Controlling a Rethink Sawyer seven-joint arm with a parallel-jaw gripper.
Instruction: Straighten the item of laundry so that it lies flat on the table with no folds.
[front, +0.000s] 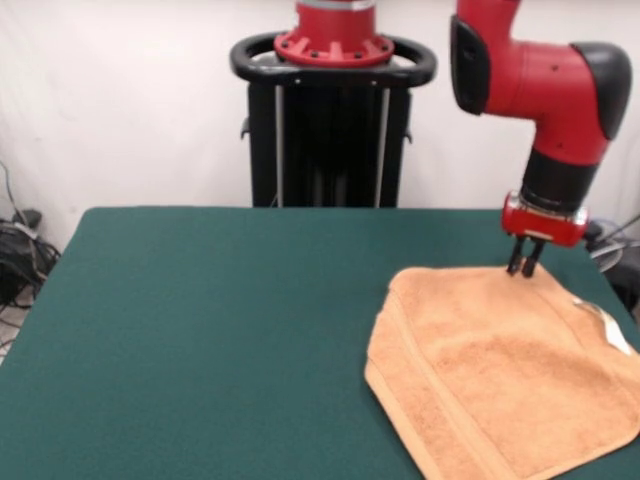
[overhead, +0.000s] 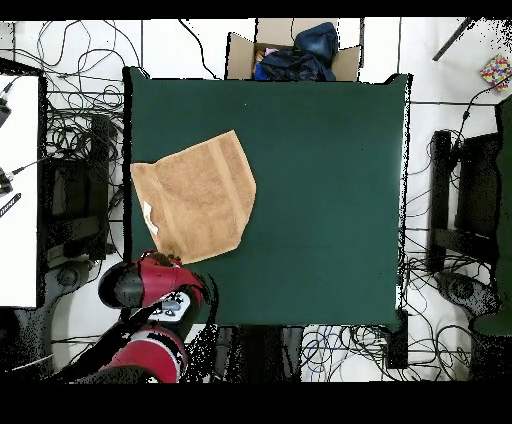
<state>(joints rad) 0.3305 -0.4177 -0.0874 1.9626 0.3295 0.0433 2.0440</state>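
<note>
The item of laundry, an orange-tan towel, lies on the right side of the green table in the front view. Its left corner is folded over, which gives a slanted edge, and a white tag shows at its right edge. My gripper points straight down at the towel's far edge. Its fingers are close together and pinch the cloth there. From overhead, the towel sits near the table's left edge, and the red arm hides the gripper.
Beyond the table's top edge in the overhead view stands a cardboard box with dark clothes in it. Cables lie on the floor all around. A white surface runs along the left. The towel's near right corner reaches the table's edge in the front view.
</note>
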